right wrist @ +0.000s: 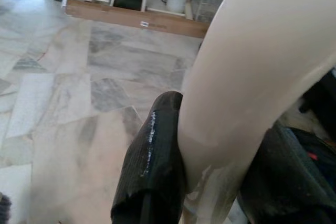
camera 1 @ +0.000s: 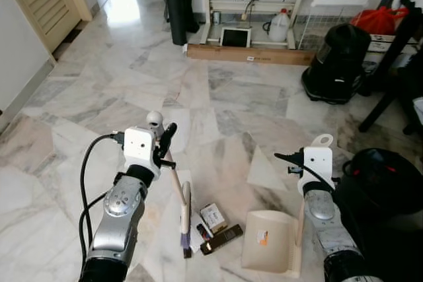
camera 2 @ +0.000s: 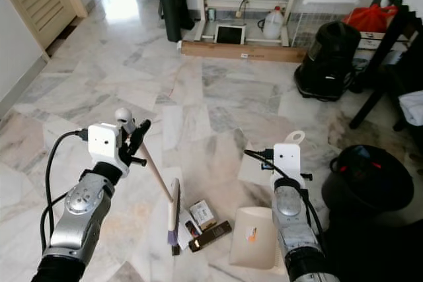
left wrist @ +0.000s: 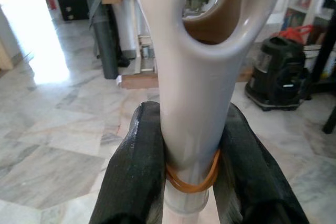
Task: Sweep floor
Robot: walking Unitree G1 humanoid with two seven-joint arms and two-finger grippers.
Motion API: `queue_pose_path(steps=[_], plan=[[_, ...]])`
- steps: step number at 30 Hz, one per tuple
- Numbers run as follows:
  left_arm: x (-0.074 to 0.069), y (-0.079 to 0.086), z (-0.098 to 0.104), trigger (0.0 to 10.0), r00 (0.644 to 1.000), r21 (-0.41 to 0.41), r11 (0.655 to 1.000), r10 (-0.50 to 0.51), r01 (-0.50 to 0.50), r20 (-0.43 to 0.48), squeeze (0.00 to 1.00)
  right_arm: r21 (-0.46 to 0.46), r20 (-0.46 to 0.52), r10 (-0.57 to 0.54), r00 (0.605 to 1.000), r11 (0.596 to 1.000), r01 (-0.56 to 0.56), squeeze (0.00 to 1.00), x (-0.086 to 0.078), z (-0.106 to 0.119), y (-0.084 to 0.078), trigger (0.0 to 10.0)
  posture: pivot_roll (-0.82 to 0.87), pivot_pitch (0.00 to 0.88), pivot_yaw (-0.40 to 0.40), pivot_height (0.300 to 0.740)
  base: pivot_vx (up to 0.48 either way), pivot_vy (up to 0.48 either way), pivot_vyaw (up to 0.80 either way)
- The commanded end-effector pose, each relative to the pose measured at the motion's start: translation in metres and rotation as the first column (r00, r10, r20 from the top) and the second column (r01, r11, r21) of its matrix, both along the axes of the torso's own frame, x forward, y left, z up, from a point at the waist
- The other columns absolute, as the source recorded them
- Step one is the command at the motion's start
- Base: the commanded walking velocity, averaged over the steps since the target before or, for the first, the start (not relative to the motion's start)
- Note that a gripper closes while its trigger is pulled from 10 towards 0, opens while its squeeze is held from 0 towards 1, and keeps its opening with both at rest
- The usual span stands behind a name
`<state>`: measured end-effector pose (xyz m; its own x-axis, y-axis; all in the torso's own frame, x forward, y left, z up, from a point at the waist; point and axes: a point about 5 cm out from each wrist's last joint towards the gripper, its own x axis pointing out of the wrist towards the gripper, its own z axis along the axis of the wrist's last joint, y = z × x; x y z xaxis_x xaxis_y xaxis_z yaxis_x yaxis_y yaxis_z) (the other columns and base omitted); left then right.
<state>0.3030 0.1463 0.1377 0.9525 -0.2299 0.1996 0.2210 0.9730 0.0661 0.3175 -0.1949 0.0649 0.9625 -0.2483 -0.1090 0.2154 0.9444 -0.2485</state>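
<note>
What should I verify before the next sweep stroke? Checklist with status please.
1. Left gripper shut on the broom handle: ok, fingers clamp both sides.
2. Right gripper shut on the dustpan handle: ok.
3. Broom head beside the litter: ok, the small box and dark wrapper lie just right of it.
4. Dustpan on the floor right of the litter: ok; whether its lip lies flush, cannot tell.
5. Litter already in the pan: not ok, it lies on the marble.
6. Black bin close to the right arm: watch clearance, cannot tell.
</note>
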Motion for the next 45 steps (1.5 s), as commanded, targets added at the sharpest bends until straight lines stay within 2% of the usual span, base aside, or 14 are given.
queue_pose_path(steps=[1, 14, 22, 26, 35, 39, 45], plan=[[0.000, -0.001, 0.012, 10.0, 0.998, 0.002, 1.000, -0.008, 0.008, 0.055, 0.00, -0.002, 0.013, 0.014, 1.000, 1.000, -0.014, 0.00, 0.002, 0.002, 0.002, 10.0, 0.06, 0.129, 0.027, 0.740, 0.247, 0.000, 0.00], [-0.001, -0.003, 0.009, 10.0, 0.998, 0.025, 0.998, -0.051, 0.050, 0.026, 0.00, 0.000, 0.000, 0.024, 1.000, 1.000, -0.024, 0.00, 0.002, -0.001, 0.004, 10.0, 0.06, 0.134, 0.029, 0.740, 0.019, 0.000, 0.00], [-0.002, -0.006, -0.007, 10.0, 0.986, 0.082, 0.985, -0.149, 0.155, -0.075, 0.00, -0.004, -0.015, 0.024, 1.000, 1.000, -0.024, 0.00, 0.002, -0.004, 0.005, 10.0, 0.06, 0.139, 0.034, 0.740, 0.000, 0.000, 0.00], [-0.004, -0.007, -0.017, 10.0, 0.975, 0.146, 0.969, -0.182, 0.200, -0.130, 0.00, -0.007, -0.039, 0.027, 0.999, 1.000, -0.027, 0.00, 0.000, -0.008, 0.006, 10.0, 0.06, 0.140, 0.037, 0.740, 0.000, 0.000, 0.00], [-0.009, -0.009, -0.026, 10.0, 0.951, 0.150, 0.953, -0.232, 0.264, -0.204, 0.00, 0.007, -0.107, 0.047, 0.993, 0.999, -0.046, 0.00, -0.004, -0.022, 0.013, 10.0, 0.07, 0.142, 0.041, 0.740, 0.000, 0.000, 0.00], [-0.011, -0.009, -0.032, 10.0, 0.937, 0.149, 0.945, -0.250, 0.291, -0.246, 0.00, 0.038, -0.140, 0.055, 0.989, 0.998, -0.050, 0.00, -0.006, -0.028, 0.018, 10.0, 0.07, 0.142, 0.045, 0.740, 0.000, 0.000, 0.00], [-0.010, -0.005, -0.036, 10.0, 0.931, 0.107, 0.954, -0.245, 0.282, -0.270, 0.00, 0.176, -0.195, 0.053, 0.979, 0.984, -0.019, 0.00, -0.009, -0.039, 0.026, 10.0, 0.06, 0.142, 0.047, 0.740, 0.000, 0.000, 0.00]])
